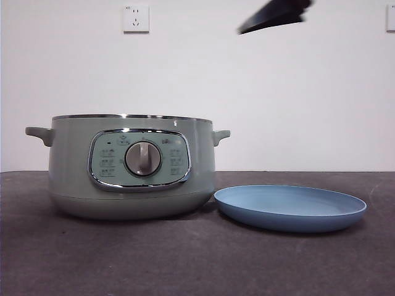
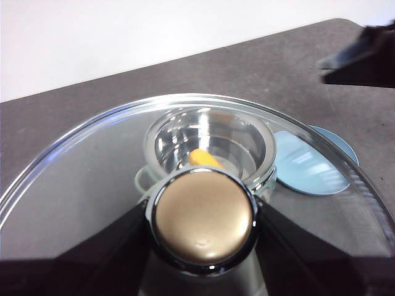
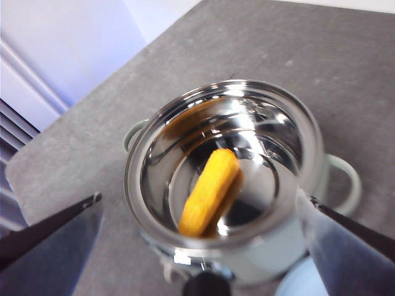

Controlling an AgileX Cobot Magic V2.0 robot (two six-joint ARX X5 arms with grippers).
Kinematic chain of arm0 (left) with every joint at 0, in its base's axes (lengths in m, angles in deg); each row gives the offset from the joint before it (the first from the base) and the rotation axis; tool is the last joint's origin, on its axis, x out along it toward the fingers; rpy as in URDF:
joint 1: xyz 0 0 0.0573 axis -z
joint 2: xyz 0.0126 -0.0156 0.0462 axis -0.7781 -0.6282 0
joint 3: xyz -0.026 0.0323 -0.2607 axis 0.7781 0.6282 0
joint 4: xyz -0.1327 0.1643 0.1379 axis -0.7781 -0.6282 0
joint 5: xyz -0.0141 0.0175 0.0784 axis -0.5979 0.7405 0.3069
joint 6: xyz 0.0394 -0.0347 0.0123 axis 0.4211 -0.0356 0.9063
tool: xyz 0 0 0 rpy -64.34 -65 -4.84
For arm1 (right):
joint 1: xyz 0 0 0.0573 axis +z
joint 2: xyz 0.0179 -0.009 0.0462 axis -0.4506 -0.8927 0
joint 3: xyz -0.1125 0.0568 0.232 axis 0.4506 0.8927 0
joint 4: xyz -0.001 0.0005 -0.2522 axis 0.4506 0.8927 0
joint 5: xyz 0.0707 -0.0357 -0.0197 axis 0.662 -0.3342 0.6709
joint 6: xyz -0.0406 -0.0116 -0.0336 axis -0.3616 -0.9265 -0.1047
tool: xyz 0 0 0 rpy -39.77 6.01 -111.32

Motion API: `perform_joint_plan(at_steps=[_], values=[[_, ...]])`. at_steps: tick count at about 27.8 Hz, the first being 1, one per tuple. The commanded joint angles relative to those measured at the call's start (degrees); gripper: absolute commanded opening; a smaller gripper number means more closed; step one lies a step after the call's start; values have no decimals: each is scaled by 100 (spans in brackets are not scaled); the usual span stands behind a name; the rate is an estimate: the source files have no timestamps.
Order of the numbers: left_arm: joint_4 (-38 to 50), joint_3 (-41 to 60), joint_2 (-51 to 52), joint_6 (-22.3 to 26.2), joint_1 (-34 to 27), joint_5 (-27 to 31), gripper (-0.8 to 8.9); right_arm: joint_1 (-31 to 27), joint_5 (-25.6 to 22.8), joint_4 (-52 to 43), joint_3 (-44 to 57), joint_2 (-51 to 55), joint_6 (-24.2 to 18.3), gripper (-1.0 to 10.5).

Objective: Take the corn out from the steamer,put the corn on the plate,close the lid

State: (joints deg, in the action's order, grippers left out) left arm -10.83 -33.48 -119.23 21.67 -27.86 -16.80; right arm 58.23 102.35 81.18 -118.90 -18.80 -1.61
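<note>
The sage-green steamer (image 1: 74,166) stands open on the left of the table, with the light-blue plate (image 1: 290,209) beside it on the right. The yellow corn (image 3: 210,191) lies inside the steamer's shiny bowl (image 3: 154,160). My right gripper (image 3: 199,198) is open and hangs well above the steamer; the black tip (image 1: 274,15) at the top of the front view seems to be it. My left gripper (image 2: 203,219) is shut on the knob of the glass lid (image 2: 92,179) and holds it high above the table. Through the glass I see the steamer, the corn (image 2: 203,159) and the plate (image 2: 342,148).
The table (image 1: 197,259) is dark grey and a white wall stands behind it. A wall socket (image 1: 136,18) is high on the wall. The other arm's dark tip (image 2: 364,58) shows beyond the lid in the left wrist view.
</note>
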Motion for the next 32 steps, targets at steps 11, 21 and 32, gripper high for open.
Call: perform_joint_plan(at_steps=[11, 21, 32], values=[[-459, -85, 811, -264, -7, 181, -8, 970, -1209, 929, -3178, -3110, 11, 595], [-581, -85, 820, -195, -7, 170, -8, 1119, -1486, 691, -3545, -4535, 114, 595], [-728, -85, 820, -151, -7, 168, -8, 1325, -2214, 501, -3545, -5018, 219, 589]])
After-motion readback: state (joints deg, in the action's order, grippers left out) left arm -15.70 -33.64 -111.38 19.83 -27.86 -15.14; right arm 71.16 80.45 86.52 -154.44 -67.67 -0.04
